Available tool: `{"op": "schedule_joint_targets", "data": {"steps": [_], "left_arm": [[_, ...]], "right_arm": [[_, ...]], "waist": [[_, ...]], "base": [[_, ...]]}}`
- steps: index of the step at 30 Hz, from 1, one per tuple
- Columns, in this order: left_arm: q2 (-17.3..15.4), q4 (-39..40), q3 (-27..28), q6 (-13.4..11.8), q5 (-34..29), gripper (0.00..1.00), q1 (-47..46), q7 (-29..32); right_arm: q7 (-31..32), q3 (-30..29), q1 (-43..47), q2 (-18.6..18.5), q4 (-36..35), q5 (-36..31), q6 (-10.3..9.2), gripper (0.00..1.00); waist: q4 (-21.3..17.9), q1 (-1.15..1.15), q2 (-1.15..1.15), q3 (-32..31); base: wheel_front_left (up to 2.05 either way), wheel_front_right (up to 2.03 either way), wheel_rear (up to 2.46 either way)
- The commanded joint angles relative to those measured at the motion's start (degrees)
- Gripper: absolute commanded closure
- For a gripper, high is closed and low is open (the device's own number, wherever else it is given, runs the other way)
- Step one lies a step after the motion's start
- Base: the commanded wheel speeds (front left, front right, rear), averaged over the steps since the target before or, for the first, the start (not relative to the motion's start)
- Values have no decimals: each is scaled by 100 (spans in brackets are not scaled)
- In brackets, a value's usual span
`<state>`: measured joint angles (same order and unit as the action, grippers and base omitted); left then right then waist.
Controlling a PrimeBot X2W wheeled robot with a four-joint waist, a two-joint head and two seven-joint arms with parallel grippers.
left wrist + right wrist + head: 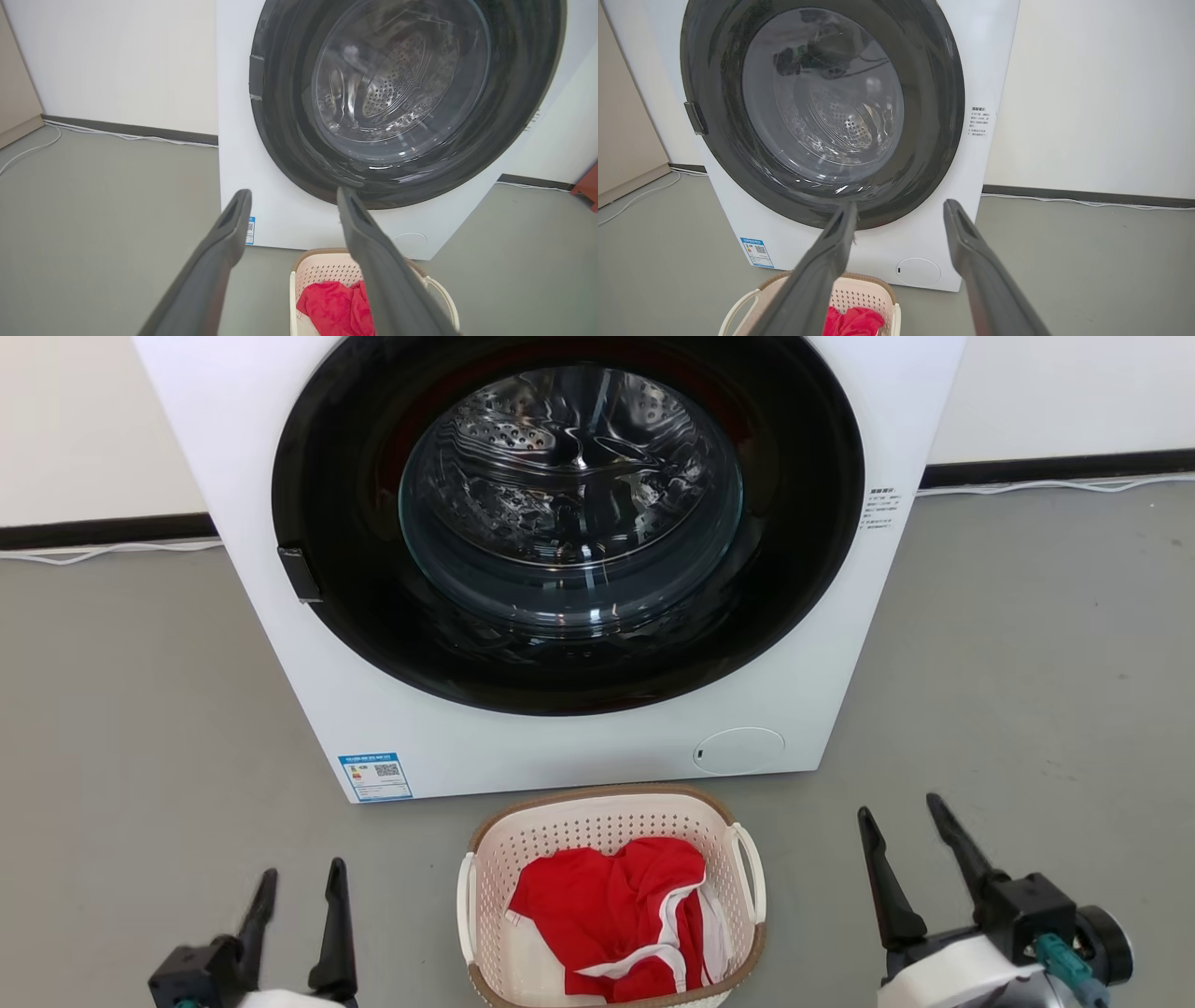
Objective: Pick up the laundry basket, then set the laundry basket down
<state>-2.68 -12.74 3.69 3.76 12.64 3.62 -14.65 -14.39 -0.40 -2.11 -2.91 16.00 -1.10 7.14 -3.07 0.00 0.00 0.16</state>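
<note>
I have the laundry basket (pixel 579 835) on the grey floor (pixel 140 728), just in front of the white washing machine (pixel 560 756) and roughly centred between my two arms. It stands upright with its brown rim up. One white loop handle (pixel 464 905) faces my left side and the other (pixel 752 873) faces my right. Inside lies a crumpled red garment (pixel 607 915) with white trim, heaped towards the near and right part of the basket, so the perforated far wall shows above it. Behind the machine's round dark door, the glass shows a perforated steel drum (pixel 569 476).

My left gripper (pixel 303 870) hangs off the basket's left side, fingers parted and holding nothing. My right gripper (pixel 898 805) sits off the right side, fingers also spread and empty. Neither touches the basket.
</note>
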Motion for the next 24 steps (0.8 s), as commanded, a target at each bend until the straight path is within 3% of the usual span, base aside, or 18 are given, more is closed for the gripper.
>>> {"op": "schedule_joint_targets", "data": {"steps": [1, 12, 16, 24], "left_arm": [[-2, 17, 2, 0, 1, 100, -5, 1], [75, -304, 32, 24, 438, 100, 46, 145], [71, -294, 31, 36, 695, 100, 19, 204], [65, -276, 40, 59, 1206, 100, -48, 329]], "right_arm": [[-1, -3, -2, 1, -16, 0, 1, 100], [138, -10, 94, 15, 248, 522, -3, 100], [199, -25, 82, 14, 231, 822, -2, 100], [327, -61, 48, 13, 197, 1420, 1, 100]], "waist": [[0, 0, 0, 0], [17, 13, 0, -17], [27, 1, 0, -7], [47, 0, 0, -3]], "base": [[0, 0, 0], [0, 0, 0], [0, 0, 0], [0, 0, 0]]}}
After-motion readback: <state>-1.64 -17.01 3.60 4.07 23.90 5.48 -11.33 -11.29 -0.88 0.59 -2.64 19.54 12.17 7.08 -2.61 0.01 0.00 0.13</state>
